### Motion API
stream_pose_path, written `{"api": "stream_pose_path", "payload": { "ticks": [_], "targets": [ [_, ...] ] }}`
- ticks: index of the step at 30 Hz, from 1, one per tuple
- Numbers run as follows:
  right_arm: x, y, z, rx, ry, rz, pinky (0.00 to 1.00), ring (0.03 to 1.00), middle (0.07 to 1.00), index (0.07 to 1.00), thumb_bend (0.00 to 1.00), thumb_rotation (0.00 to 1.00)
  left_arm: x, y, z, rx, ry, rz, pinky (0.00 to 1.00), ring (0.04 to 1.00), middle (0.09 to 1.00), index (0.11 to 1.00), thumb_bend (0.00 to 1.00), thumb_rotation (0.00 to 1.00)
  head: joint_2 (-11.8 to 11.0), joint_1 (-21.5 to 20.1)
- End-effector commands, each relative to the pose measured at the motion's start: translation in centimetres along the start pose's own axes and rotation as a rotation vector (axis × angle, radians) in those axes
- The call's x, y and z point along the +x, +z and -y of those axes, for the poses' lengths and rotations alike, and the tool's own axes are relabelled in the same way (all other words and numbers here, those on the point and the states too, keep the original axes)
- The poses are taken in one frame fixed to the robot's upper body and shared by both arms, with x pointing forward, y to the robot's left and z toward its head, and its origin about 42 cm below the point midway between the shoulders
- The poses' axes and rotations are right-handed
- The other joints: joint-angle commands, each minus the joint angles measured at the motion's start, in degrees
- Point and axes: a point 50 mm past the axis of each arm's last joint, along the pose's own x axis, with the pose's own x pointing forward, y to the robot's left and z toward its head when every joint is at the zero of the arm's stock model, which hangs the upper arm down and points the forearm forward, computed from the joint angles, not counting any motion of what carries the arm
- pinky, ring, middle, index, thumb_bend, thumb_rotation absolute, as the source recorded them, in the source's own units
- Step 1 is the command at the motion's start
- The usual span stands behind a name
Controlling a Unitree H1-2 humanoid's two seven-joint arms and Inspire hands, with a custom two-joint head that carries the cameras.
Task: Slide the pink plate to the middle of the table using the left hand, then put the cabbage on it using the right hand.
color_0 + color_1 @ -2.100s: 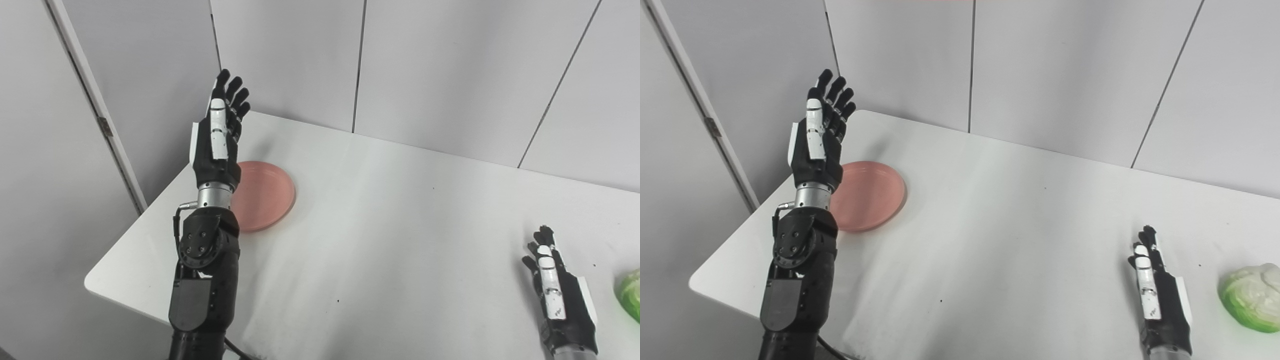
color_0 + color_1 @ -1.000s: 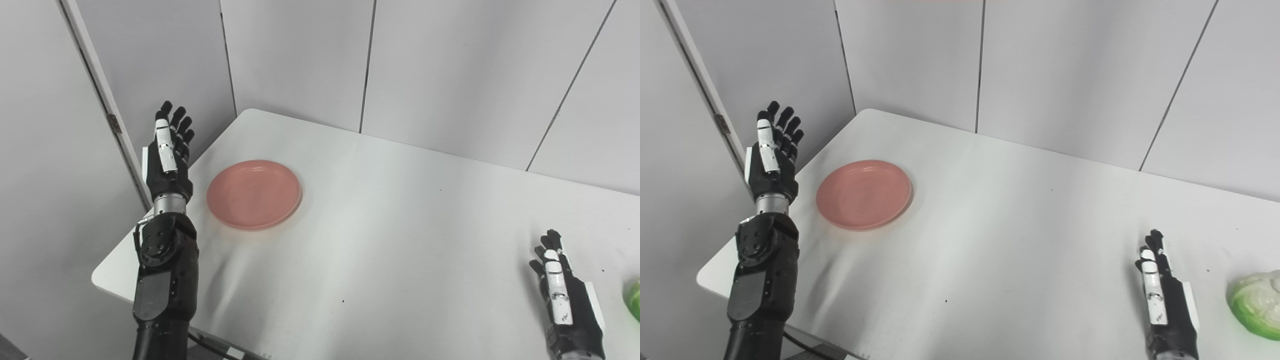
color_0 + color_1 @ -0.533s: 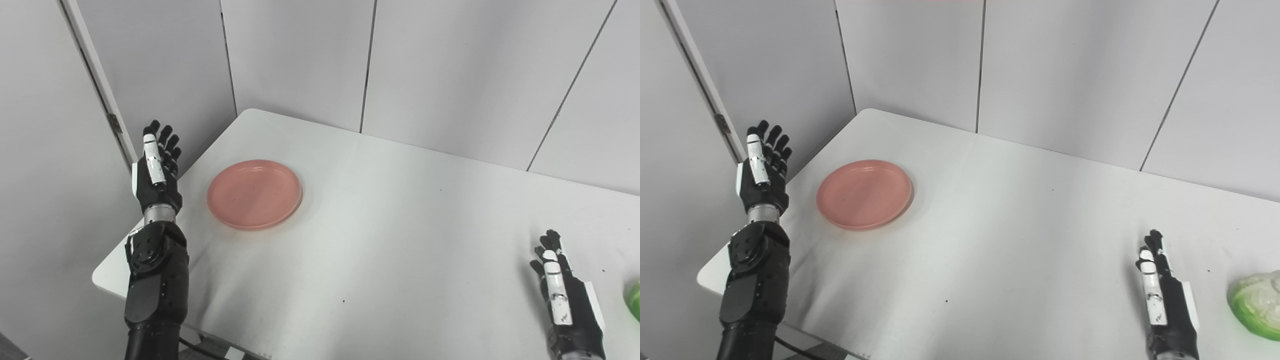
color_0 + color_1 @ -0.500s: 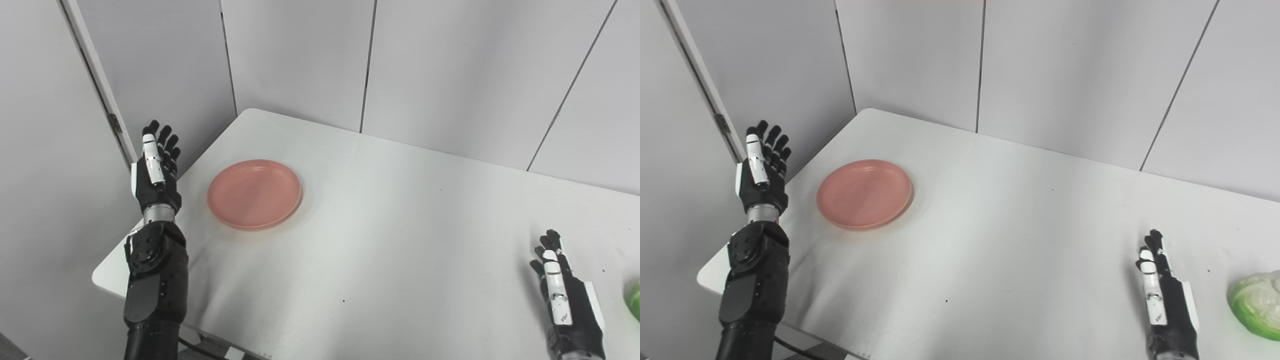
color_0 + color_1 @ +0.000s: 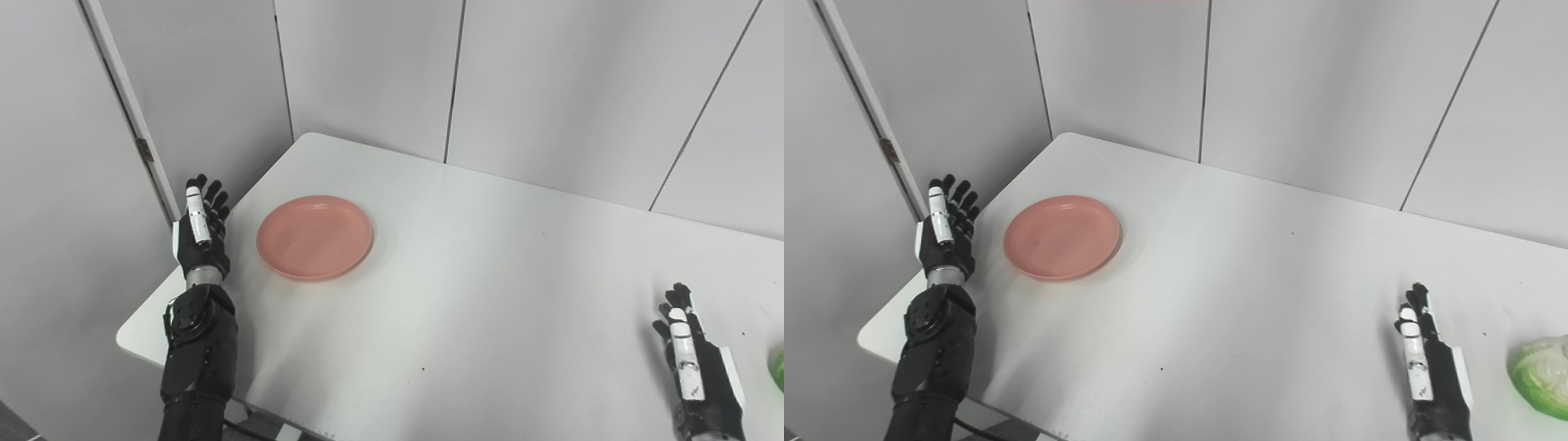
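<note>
Nearest, the white table has a wide bare middle. At its near right, the right hand rests with fingers straight, empty, beside the cabbage. At the left edge, the left hand stands upright, fingers apart, empty, just beside the pink plate. Grey wall panels stand behind.

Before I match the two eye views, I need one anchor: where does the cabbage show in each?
Left eye view: cabbage, a green sliver cut by the right edge, low.
Right eye view: cabbage mostly visible, lower right corner.
Shared landmark: the right hand, just left of it on the table.
</note>
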Motion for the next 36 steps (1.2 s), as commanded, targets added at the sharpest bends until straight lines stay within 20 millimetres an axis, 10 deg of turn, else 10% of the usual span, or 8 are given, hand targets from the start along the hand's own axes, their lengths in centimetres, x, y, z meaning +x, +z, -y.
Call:
{"api": "stream_pose_path", "payload": {
  "ticks": [1, 36],
  "targets": [
    [-0.1, 0.2, 0.3, 0.001, -0.006, 0.025, 1.00, 0.971, 0.978, 0.983, 0.21, 1.00, 1.6, 2.1, 1.2, -0.022, -0.038, 0.075, 0.94, 0.915, 0.910, 0.908, 0.43, 1.00, 0.1, 0.0],
    [-0.1, 0.4, -0.3, -0.011, 0.004, 0.031, 1.00, 0.973, 0.976, 0.980, 0.22, 1.00, 1.2, -2.5, 4.9, -0.010, -0.220, -0.104, 0.91, 0.890, 0.893, 0.892, 0.43, 1.00, 1.1, -2.4]
  ]
}}
